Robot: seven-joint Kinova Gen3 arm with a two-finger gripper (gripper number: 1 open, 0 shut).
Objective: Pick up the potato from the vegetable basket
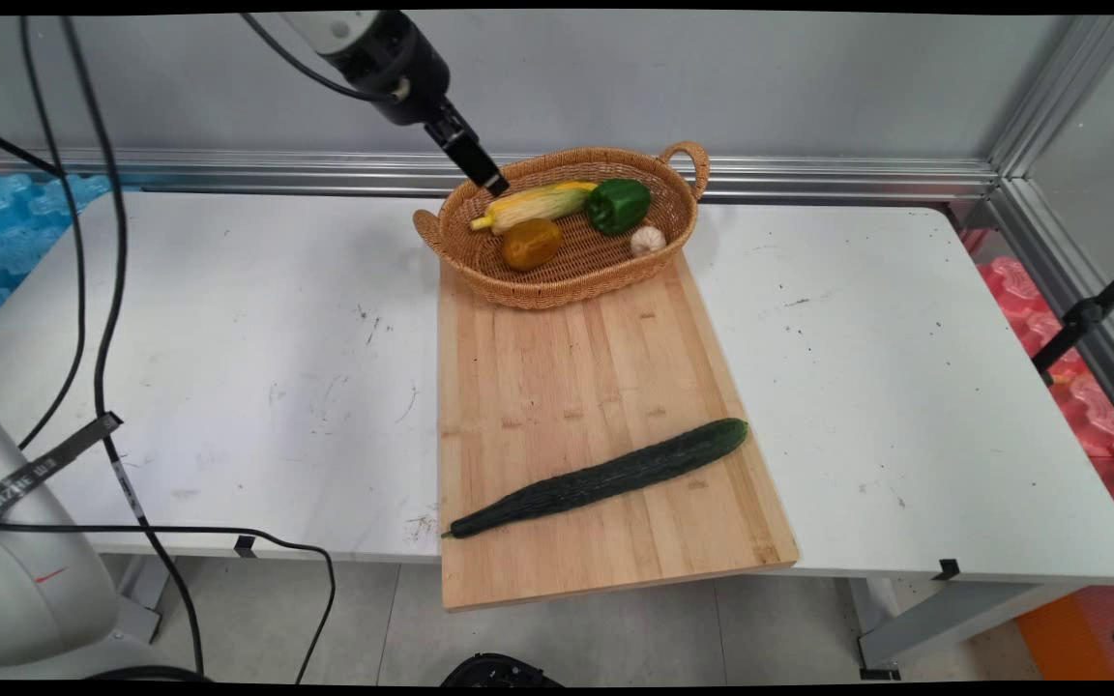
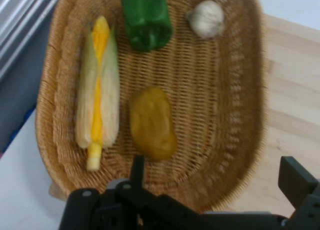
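Note:
My gripper (image 1: 491, 181) hangs above the left rim of a wicker basket (image 1: 567, 288), tilted toward it, open and holding nothing. In the hand view the gripper (image 2: 217, 177) has its fingers spread wide over the basket (image 2: 245, 80). Inside lie an ear of corn (image 1: 533, 204) (image 2: 97, 95), a green bell pepper (image 1: 619, 204) (image 2: 146, 17), a garlic bulb (image 1: 648, 240) (image 2: 206, 18) and a yellow-brown potato (image 1: 531, 244) (image 2: 152, 122). The potato and the corn's stalk end are the nearest things to the gripper.
The basket sits on the far end of a wooden cutting board (image 1: 576, 377), which overhangs the table's near edge. A long dark cucumber (image 1: 605, 476) lies across the board's near part. Black cables (image 1: 102, 319) hang at the left. An aluminium rail (image 1: 808, 179) runs behind the table.

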